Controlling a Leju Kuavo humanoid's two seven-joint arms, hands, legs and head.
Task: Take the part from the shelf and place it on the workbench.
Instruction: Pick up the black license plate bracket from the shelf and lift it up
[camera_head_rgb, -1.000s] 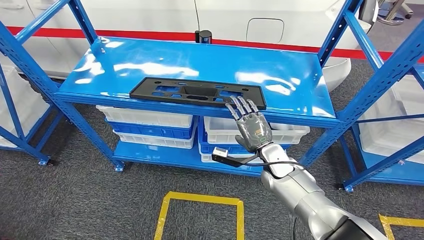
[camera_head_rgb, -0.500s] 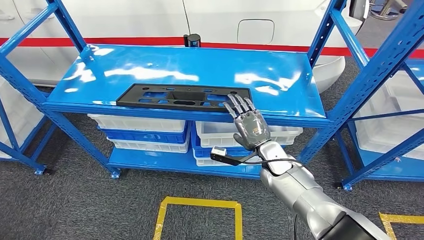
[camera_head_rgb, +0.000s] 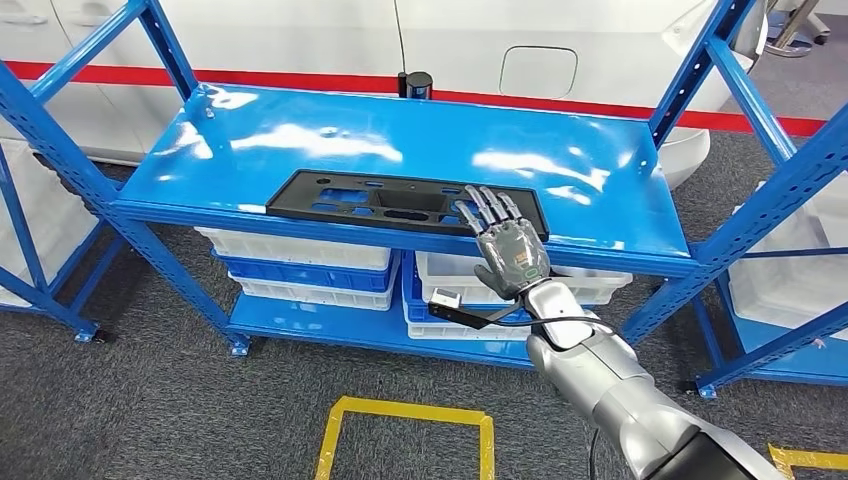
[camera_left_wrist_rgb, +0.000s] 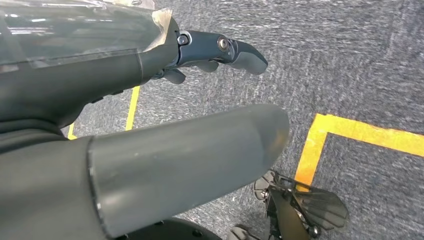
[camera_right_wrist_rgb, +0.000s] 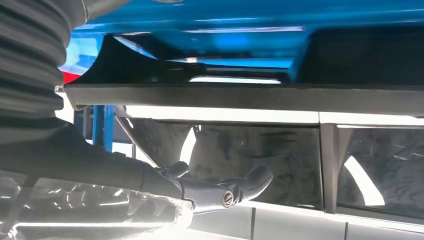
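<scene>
since half a second ago the whole head view has shifted, so the camera has moved, and the right robot hand has barely moved, its fingertips still lying over the right part of the black part as before.

the blue metal shelving rack is the biggest thing in the head view, with a glossy upper shelf and slanted blue uprights at both sides. behind it stands a white car with a red barrier belt in front of it. grey carpet floor lies in front, marked with a yellow taped square. on the lower shelf sit stacked white and blue plastic bins, side by side under the upper shelf.

the flat black rectangular plastic part with cut-out holes lies flat along the front edge of the upper shelf, still on the shelf. the silver right arm comes up from below on the right. the right robot hand is stretched out with its fingers straight and slightly spread, palm down, holding nothing; whether the fingertips touch the part cannot be told. a small dark cylinder stands at the back edge of the upper shelf.

in the left wrist view the left robot hand hangs over the carpet, fingers apart and holding nothing.
</scene>
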